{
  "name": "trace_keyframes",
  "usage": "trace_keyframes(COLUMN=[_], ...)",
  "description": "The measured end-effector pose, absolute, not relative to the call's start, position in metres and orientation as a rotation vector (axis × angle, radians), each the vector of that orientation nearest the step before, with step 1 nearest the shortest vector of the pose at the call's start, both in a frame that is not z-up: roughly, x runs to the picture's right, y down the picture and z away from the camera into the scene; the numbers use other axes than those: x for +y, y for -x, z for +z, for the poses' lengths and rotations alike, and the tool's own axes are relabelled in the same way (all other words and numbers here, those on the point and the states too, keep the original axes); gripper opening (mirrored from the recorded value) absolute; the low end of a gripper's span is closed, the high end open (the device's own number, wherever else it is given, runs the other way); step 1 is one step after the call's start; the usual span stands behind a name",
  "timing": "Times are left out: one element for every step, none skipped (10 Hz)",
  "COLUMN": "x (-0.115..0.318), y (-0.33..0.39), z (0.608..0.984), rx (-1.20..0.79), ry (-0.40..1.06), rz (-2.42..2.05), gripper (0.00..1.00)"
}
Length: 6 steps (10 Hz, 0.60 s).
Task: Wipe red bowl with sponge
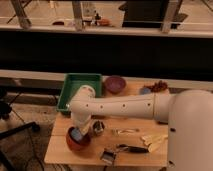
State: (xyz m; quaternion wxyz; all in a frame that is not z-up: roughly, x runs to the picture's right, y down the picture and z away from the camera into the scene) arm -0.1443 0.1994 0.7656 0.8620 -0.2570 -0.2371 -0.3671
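We have the gripper down at the red bowl, at the table's seven o'clock, the sponge sitting inside (clenched or released, we cannot tell). Wiping seems underway; more strokes likely remain.

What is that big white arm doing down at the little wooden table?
The robot's white arm bends down over the near left part of the wooden table. Its gripper is lowered into a small round dark red bowl. A small light-blue sponge block sits inside that bowl right at the gripper, so it appears to be wiping the bowl. A green plastic tray and a purple bowl stand farther back, away from the gripper.
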Motion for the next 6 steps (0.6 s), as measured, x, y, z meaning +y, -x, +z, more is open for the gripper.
trace_keyframes(x=[0.1992, 0.1985, 0.1979, 0.1975, 0.1973, 0.1968], y=[0.145, 0.1461, 0.1467, 0.1475, 0.1479, 0.1487], z=[0.7648, 0.7637, 0.7627, 0.7615, 0.7607, 0.7594], rx=[-0.502, -0.507, -0.513, -0.519, -0.523, -0.529], ry=[0.538, 0.536, 0.535, 0.533, 0.532, 0.529], rz=[-0.77, -0.771, -0.772, -0.772, -0.773, -0.773], gripper=[0.0, 0.0, 0.0, 0.0, 0.0, 0.0])
